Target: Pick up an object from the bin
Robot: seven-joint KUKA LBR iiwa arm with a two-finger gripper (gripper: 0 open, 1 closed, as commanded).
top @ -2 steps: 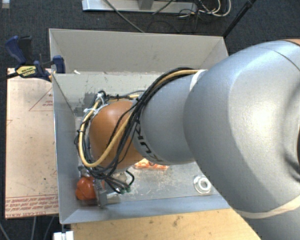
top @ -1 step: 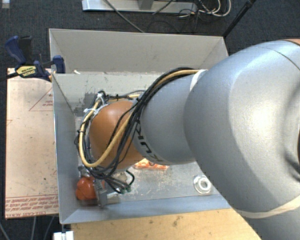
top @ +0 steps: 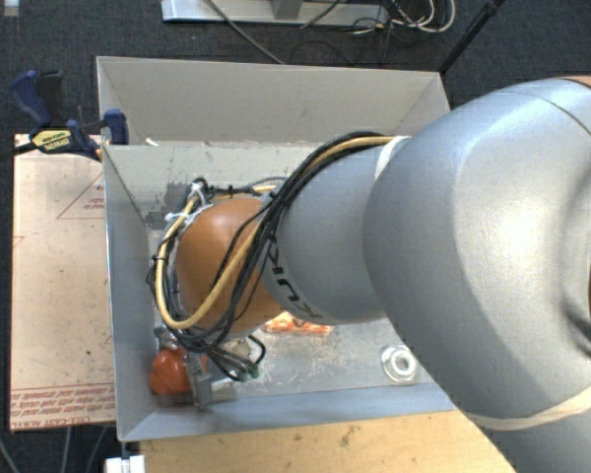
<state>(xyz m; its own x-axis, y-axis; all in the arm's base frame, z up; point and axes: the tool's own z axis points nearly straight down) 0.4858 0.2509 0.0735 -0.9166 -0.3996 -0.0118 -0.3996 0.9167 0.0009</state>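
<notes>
Arm [top: 453,235] is extending into bin [top: 128,294] | gripper [top: 205,382], aperture indeterminate, is sitting beside orange-red ball [top: 165,372] | approach step, likely; next needing centring

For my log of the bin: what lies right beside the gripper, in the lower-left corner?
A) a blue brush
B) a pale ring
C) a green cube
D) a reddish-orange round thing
D: a reddish-orange round thing sits beside the gripper in the bin's lower-left corner; the pale ring lies apart, further right.
</notes>
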